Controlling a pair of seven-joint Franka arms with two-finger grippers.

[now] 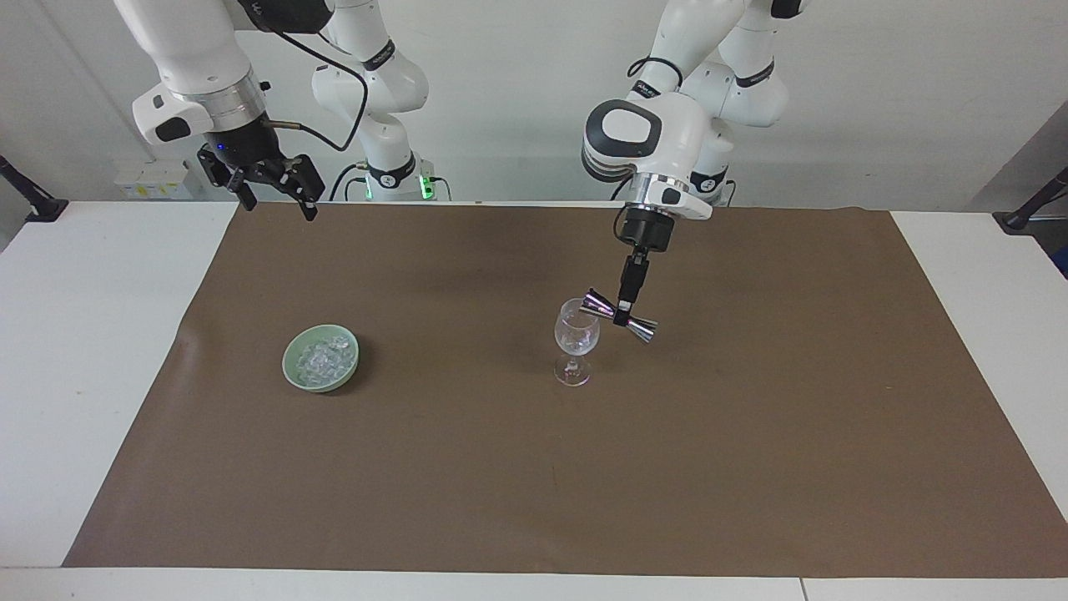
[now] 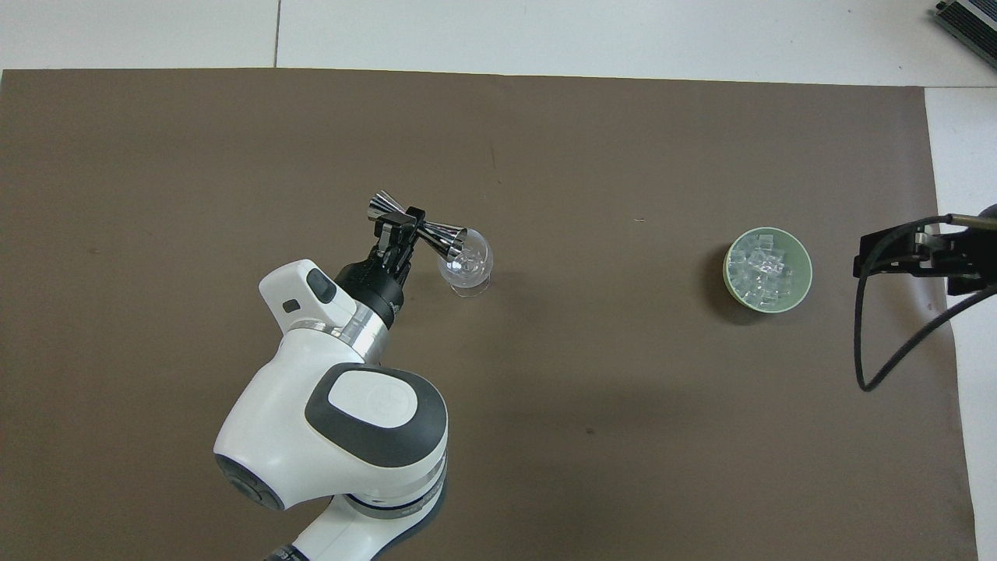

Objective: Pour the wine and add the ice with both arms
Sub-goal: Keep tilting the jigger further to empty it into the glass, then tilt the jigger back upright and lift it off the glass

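Note:
My left gripper [image 1: 622,315] is shut on the waist of a silver double-cone jigger [image 1: 643,330]. It holds the jigger tilted on its side, with one mouth at the rim of the clear stemmed glass [image 1: 576,337]. In the overhead view the jigger [image 2: 445,237] lies over the glass [image 2: 470,269], held by the left gripper [image 2: 398,227]. Ice [image 1: 324,359] fills the pale green bowl [image 1: 291,365] toward the right arm's end. My right gripper [image 1: 279,204] waits, open and empty, in the air over the mat's edge. In the overhead view it [image 2: 866,254] is beside the bowl [image 2: 807,274] of ice [image 2: 762,269].
A brown mat [image 1: 534,484] covers most of the white table [image 1: 92,351]. The right arm's black cable [image 2: 880,358] hangs in a loop over the mat's edge near the bowl.

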